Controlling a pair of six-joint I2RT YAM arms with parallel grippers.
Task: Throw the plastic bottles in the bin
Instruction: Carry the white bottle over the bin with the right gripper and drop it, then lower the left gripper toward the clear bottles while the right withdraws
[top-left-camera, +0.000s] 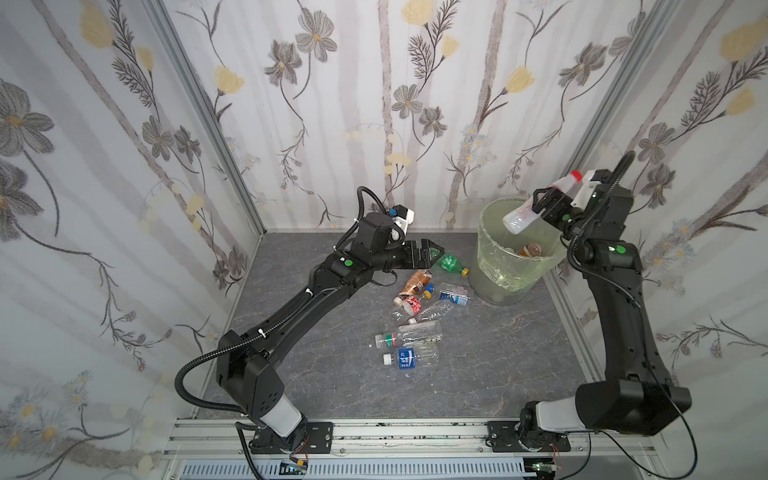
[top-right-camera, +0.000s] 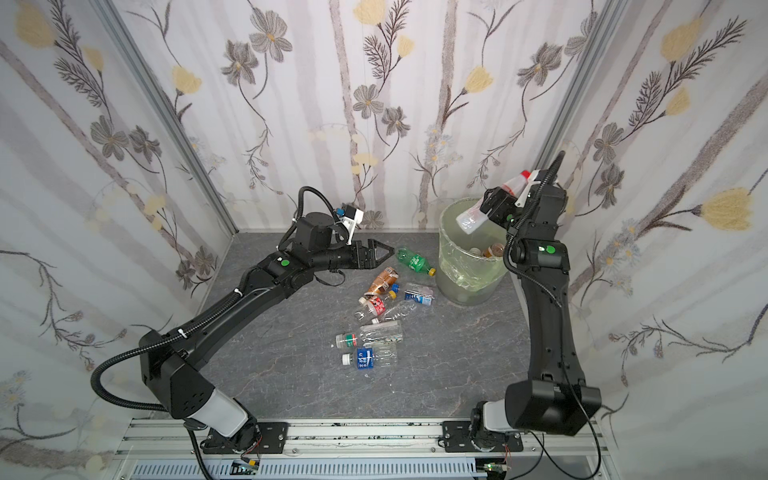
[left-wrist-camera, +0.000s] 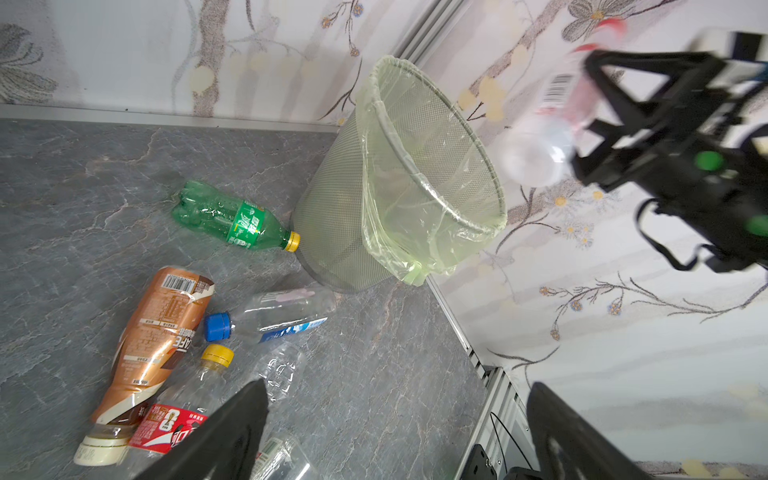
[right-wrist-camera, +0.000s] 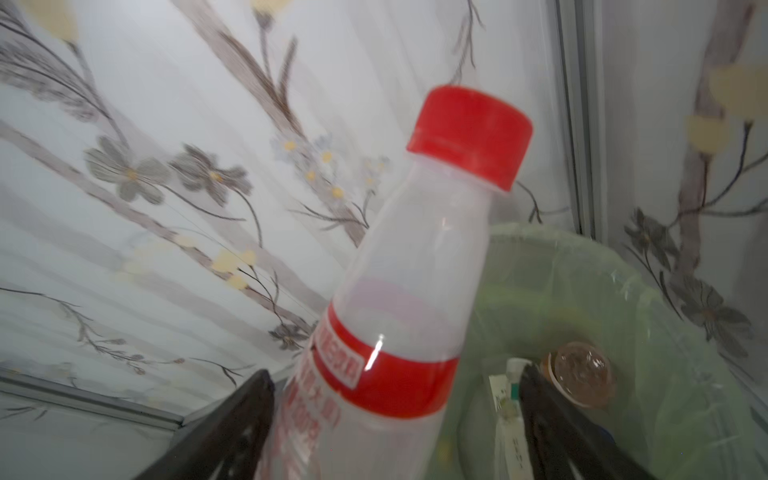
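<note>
Seven bottles (top-left-camera: 409, 358) floored; one red-capped bottle (right-wrist-camera: 415, 257) inside spread right claw (right-wrist-camera: 395, 374); left claw (left-wrist-camera: 397, 384) spread.

Floral-papered walls (top-left-camera: 374, 83), grey marbled floor (top-left-camera: 478, 365), aluminium rails (top-left-camera: 374, 432) along the front edge.

floral wallpaper (top-left-camera: 374, 83) wraps three sides of the cell, grey and pale yellow blooms on brown stems over faint vertical stripes. two aluminium corner posts (top-left-camera: 208, 112) climb where the panels meet, one on each side of the back wall. down below, a grey marble-look floor (top-left-camera: 478, 374), veined with pale lines, meets the back wall at a thin metal strip (left-wrist-camera: 166, 118). along the near edge lies a slotted aluminium rail (top-left-camera: 407, 434), and just in front of it a white slotted cable duct (top-left-camera: 374, 469), with small circuit boards (top-left-camera: 297, 468) and thin wires beside it.
</note>
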